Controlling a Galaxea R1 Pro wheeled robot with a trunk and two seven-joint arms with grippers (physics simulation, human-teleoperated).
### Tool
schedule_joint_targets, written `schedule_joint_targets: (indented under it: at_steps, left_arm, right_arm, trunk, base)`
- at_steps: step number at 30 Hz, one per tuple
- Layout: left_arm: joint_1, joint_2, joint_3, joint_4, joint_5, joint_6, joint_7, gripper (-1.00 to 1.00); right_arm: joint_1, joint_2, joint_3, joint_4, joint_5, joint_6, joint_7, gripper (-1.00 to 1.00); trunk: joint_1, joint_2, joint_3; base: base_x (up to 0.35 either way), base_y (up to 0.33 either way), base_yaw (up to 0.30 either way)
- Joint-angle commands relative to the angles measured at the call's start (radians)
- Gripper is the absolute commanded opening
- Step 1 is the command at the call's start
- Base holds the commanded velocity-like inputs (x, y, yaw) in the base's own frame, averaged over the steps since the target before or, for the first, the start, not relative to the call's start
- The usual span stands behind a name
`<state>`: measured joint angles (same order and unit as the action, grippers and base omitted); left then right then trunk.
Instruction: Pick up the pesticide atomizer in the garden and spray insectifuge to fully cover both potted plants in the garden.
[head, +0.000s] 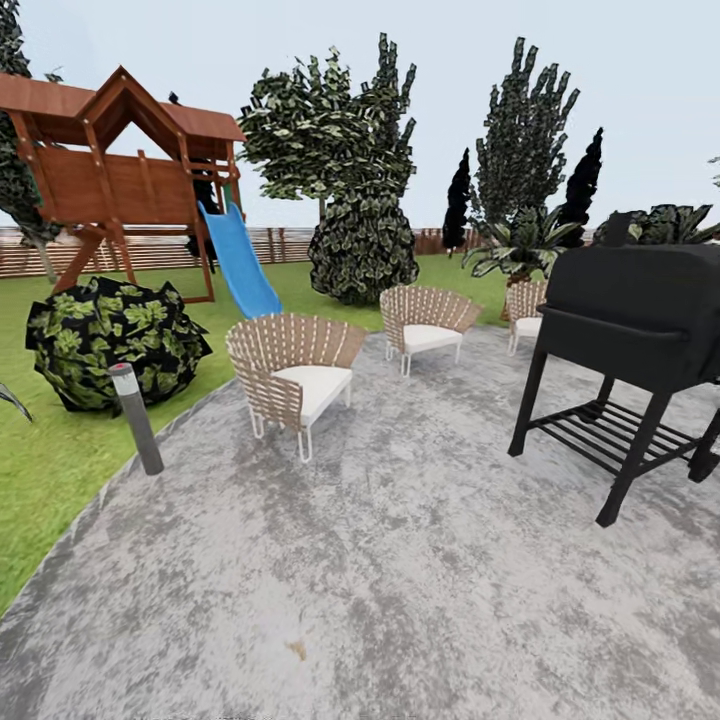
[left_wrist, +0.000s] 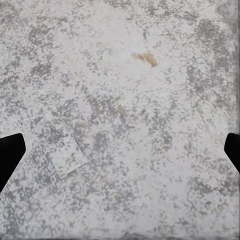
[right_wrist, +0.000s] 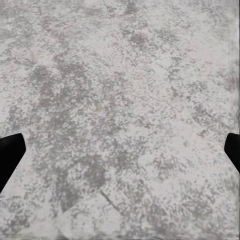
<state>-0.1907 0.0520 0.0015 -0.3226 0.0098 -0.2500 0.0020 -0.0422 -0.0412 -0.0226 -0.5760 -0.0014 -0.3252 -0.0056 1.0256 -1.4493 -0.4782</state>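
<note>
The robot stands on the round grey mottled patio (head: 400, 560) of the garden, looking across it toward the lawn (head: 40, 470). Neither the pesticide atomizer nor the 2 potted plants can be made out here, so which way the bottle lies from either tool, how its long axis runs, and which arm is nearer cannot be told.

At 12 o'clock in the head view sit 3 wicker chairs, the nearest (head: 292, 375) with a white cushion. A black grill (head: 630, 350) stands at 3 o'clock, a short grey bollard light (head: 136, 417) at 9 o'clock on the patio edge, with a round dark bush (head: 112, 340) just behind it. A wooden play set (head: 115, 170) with a blue slide (head: 238, 262) rises at 10 o'clock before the slatted fence (head: 150, 250).

The left tool (left_wrist: 120, 150) hangs over bare paving near a small brown stain (left_wrist: 145, 58); its dark fingertips (left_wrist: 10, 155) sit at opposite frame edges, spread wide with nothing between. The right tool (right_wrist: 120, 150) is likewise spread and unloaded over the stone.

My guess is the search step is in hand: the base likely must turn or drive on until the bottle comes into sight.
</note>
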Motion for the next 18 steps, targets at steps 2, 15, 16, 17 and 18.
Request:
schedule_joint_targets:
  at_steps: [2, 15, 16, 17, 18]
  left_arm:
    - [-0.001, 0.000, 0.000, 0.001, 0.001, -0.003, 0.000, 1.00]
    - [-0.001, 0.000, 0.000, 0.000, 0.001, -0.003, 0.001, 1.00]
    - [-0.001, 0.000, 0.000, 0.000, 0.001, -0.003, 0.001, 1.00]
    - [-0.001, 0.000, 0.000, 0.000, 0.001, -0.003, 0.001, 1.00]
    - [-0.001, 0.000, 0.000, -0.001, 0.001, -0.003, 0.001, 1.00]
  right_arm:
    - [-0.001, 0.001, 0.000, 0.001, 0.000, -0.003, -0.001, 1.00]
    - [-0.001, 0.000, 0.000, 0.001, 0.000, -0.003, -0.001, 1.00]
    - [-0.001, 0.000, 0.000, 0.001, 0.000, -0.003, -0.001, 1.00]
    - [-0.001, 0.001, 0.000, 0.001, 0.000, -0.003, -0.001, 1.00]
    - [-0.001, 0.001, 0.000, 0.001, 0.000, -0.003, -0.001, 1.00]
  trunk:
    - [-0.001, -0.001, -0.002]
    - [-0.001, -0.001, -0.007]
    - [-0.001, -0.001, -0.007]
    - [-0.001, -0.001, -0.007]
    - [-0.001, -0.001, -0.008]
  base:
    - [-0.288, 0.206, -0.288]
    - [-0.278, 0.230, -0.288]
    - [-0.273, 0.235, -0.288]
    - [-0.273, 0.235, -0.288]
    - [-0.269, 0.233, -0.288]
